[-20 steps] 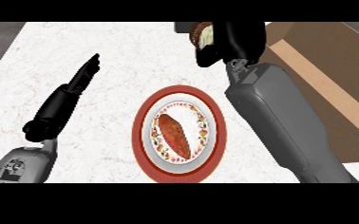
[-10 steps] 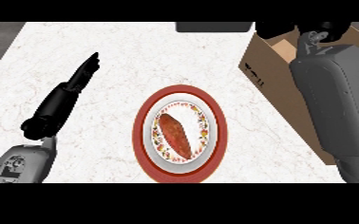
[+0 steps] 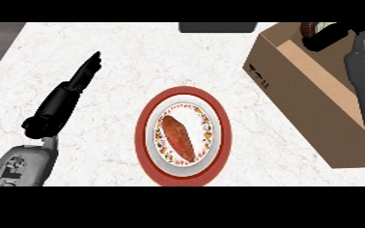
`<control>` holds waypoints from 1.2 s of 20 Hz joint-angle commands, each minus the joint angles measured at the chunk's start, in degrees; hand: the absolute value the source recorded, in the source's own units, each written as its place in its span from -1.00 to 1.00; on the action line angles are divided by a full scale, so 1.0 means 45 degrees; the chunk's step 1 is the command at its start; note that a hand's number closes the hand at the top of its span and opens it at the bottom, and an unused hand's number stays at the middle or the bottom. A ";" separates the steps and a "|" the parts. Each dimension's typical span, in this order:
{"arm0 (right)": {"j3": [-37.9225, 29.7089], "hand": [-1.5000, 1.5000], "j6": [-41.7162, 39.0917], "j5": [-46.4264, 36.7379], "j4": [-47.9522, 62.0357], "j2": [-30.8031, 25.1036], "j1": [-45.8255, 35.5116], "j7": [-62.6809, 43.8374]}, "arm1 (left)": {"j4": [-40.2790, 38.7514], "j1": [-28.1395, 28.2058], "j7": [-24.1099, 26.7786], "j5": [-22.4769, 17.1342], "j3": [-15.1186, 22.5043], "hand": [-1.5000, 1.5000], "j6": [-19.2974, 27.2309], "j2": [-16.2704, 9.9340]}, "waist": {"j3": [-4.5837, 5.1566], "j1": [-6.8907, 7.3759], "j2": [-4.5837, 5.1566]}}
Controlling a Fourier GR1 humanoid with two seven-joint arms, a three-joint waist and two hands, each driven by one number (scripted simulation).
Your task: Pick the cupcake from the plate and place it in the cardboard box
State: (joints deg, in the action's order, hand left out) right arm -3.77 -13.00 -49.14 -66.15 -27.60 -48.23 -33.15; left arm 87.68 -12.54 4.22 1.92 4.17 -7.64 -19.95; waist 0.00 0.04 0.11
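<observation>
One hand (image 3: 329, 35) — the right — hovers over the cardboard box (image 3: 306, 84), curled round the cupcake (image 3: 311, 28); best lowered well inside before letting go — left hand (image 3: 75, 89) rests open.

White marbled table (image 3: 128, 43), a red-rimmed plate (image 3: 146, 140) with a white, flower-speckled centre, a reddish-brown piece (image 3: 178, 136) on it, a tan cardboard box (image 3: 299, 92), black left hand (image 3: 78, 79).

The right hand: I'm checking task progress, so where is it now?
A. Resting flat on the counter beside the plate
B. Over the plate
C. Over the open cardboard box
C: the right hand shows at the view's upper right, above the open top of the cardboard box, well away from the plate.
</observation>
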 commanded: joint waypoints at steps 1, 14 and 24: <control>-0.0687 1.00 -0.1294 0.0783 0.1727 -0.0891 -0.0167 0.1199 | 0.0000 -0.0391 -0.0302 0.0280 0.0183 0.00 0.0285 0.0462 | -0.0004 0.0083 0.0029; -0.1205 -1.00 -0.3539 0.2298 0.3020 -0.1782 0.1330 0.5131 | 0.0577 0.0569 0.0108 0.0068 -0.0378 0.00 -0.0493 0.0139 | -0.0009 0.0158 0.0002; -0.7208 -1.00 0.0433 0.7251 0.2362 0.0099 0.0020 0.5259 | 0.0435 0.0395 -0.0110 0.0277 -0.0187 0.00 -0.0242 0.0437 | -0.0039 -0.0042 -0.0090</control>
State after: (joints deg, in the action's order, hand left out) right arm -27.13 -15.81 -24.12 -56.17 -29.46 -46.74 -9.13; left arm 88.81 -11.91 3.65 3.07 2.92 -8.85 -18.46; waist -0.18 -0.15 -0.19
